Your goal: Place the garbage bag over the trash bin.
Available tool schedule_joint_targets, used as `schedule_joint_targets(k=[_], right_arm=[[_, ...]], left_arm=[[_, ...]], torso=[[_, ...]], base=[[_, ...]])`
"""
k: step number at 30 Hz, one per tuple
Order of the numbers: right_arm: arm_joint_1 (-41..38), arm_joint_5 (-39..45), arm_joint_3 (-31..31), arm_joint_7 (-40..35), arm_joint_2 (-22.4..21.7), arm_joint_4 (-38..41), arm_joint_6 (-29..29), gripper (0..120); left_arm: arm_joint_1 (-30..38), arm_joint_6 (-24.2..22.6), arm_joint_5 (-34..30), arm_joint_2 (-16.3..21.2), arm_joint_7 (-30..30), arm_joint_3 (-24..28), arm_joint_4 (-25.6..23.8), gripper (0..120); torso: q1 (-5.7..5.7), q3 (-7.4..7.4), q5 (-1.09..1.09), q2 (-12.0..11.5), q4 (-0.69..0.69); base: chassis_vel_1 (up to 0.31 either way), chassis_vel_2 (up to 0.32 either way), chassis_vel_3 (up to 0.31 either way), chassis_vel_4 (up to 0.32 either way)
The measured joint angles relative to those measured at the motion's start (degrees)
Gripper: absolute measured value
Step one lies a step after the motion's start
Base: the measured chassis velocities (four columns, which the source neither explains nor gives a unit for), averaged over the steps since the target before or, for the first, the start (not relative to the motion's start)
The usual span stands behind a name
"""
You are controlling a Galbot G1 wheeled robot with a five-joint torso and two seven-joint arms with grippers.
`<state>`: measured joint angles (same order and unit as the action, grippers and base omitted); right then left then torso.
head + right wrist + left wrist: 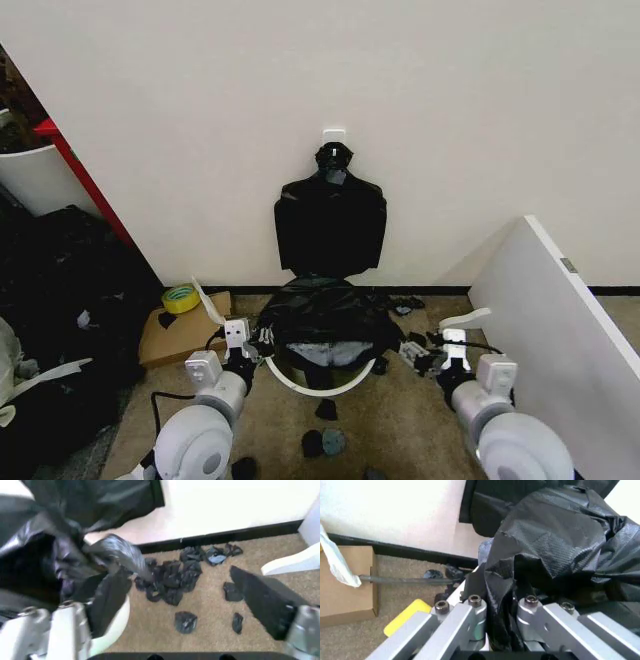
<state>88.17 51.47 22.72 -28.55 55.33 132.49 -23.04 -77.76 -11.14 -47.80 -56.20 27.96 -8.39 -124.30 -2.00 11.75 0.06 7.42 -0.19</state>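
Head view: bin [320, 383] sits lower centre against the wall, bag [322, 312] draped over its far rim, near rim bare and white. Left gripper [250, 345] at the bag's left edge; in the left wrist view its fingers [470, 617] are clenched on a fold of bag [555, 543]. Right gripper [425, 357] just right of the bin, spread wide and holding nothing in the right wrist view. Scraps [325, 440] lie on open carpet below the bin; white board [560, 320] closes off the right side, cardboard [180, 330] the left.

Tan carpet floor [400, 420]: trash bin [318, 382], black scraps [324, 440], cardboard box [180, 332].
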Motion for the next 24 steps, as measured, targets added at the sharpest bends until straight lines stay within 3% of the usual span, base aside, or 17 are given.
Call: schedule_joint_targets(k=[4,10,13,16,19,22,24], right_arm=[[2.1,7.2,4.1,2.7,0.1,1.8,-1.0,98],[5.6,12.0,7.1,5.6,0.1,2.4,-8.0,100],[7.0,9.7,7.2,10.3,0.1,1.0,-7.8,100],[8.9,1.1,6.6,19.8,-0.4,-0.3,1.2,100],[9.3,-5.8,5.9,24.2,-0.5,-0.4,8.0,100],[9.5,-8.6,5.6,26.0,-0.7,-0.3,10.6,100],[10.8,-15.8,4.8,30.5,-1.4,0.3,16.8,100]], left_arm=[[0.2,-0.2,-0.1,0.2,0.1,-0.1,0.3,5],[0.3,-0.4,-0.7,0.2,0.3,-0.1,-0.1,5],[0.3,-0.5,-1.1,0.3,0.3,-0.2,-0.6,5],[0.1,-0.7,-1.2,0.3,0.3,-0.4,-1.1,5],[0.1,-1.1,-1.1,0.3,0.5,-0.4,-1.1,5],[0.2,-1.4,-1.1,0.3,0.7,-0.4,-1.1,5],[0.3,-1.9,-1.1,0.3,1.1,-0.4,-1.1,5]], torso=[[0.0,0.0,-0.02,0.0,0.0],[0.0,0.0,-0.02,0.0,0.0],[0.0,0.0,0.0,0.0,0.0],[0.0,0.0,-0.02,0.0,-0.01],[0.0,0.0,-0.01,0.0,0.01],[0.0,0.0,-0.01,0.0,0.01],[0.0,0.0,-0.02,0.0,0.01]], base=[[0.0,0.0,0.0,0.0],[0.0,0.0,0.0,0.0],[0.0,0.0,0.0,0.0],[0.0,0.0,0.0,0.0],[0.0,0.0,0.0,0.0],[0.0,0.0,0.0,0.0],[0.0,0.0,0.0,0.0]])
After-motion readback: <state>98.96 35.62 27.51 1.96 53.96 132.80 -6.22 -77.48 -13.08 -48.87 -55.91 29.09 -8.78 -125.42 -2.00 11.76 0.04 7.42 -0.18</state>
